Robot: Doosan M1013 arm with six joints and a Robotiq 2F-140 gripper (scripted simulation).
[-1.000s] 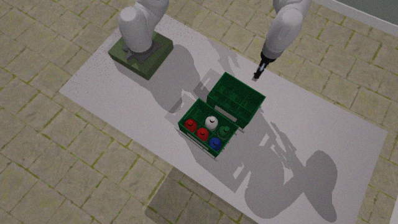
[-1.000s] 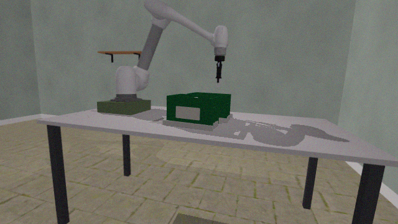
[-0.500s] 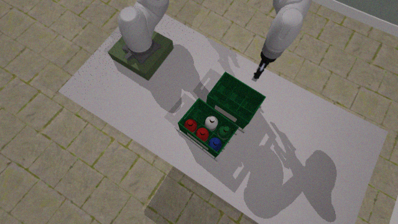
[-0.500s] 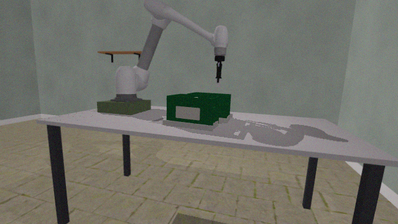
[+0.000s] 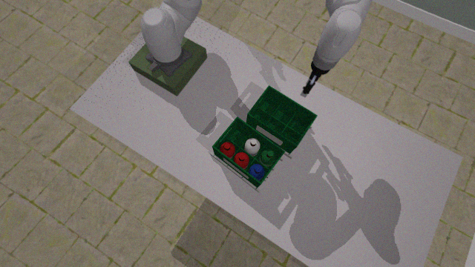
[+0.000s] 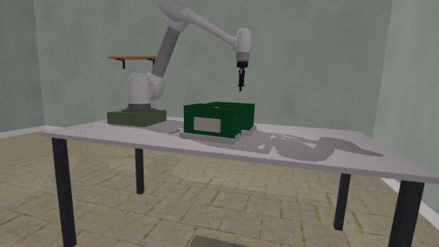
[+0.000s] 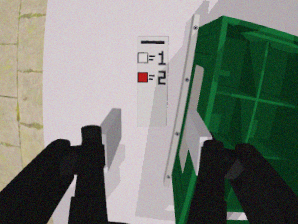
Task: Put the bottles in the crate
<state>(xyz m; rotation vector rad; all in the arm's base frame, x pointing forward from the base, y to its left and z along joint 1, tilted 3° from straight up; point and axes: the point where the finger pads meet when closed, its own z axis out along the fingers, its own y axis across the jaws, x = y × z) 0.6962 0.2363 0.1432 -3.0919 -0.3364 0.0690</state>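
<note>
Clearly, you have the empty crate [image 5: 306, 124] [image 6: 253, 114] [image 7: 212, 95] beside and below the open claw [image 5: 309, 86] [image 6: 240, 90] [image 7: 154, 124]; farther off, the bottle crate [image 5: 219, 151] [image 6: 224, 128] holds one white bottle [image 5: 252, 145] and two red bottles [image 5: 227, 149], probably smooth and tippy: grip their necks squarely, gently.

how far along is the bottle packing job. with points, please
Nothing is packed yet: the white bottle [image 5: 252, 147] and two red bottles [image 5: 227, 149] [image 5: 241, 160] all stand in their crate [image 5: 215, 149]. In hand: the tool [image 5: 305, 91] [image 6: 240, 90] [image 7: 154, 124] hovers, open and holding nothing, by the pick list [image 7: 152, 107], which reads one white, two red. Left: moving those three into the empty crate [image 5: 249, 120] [image 7: 223, 21].
</note>
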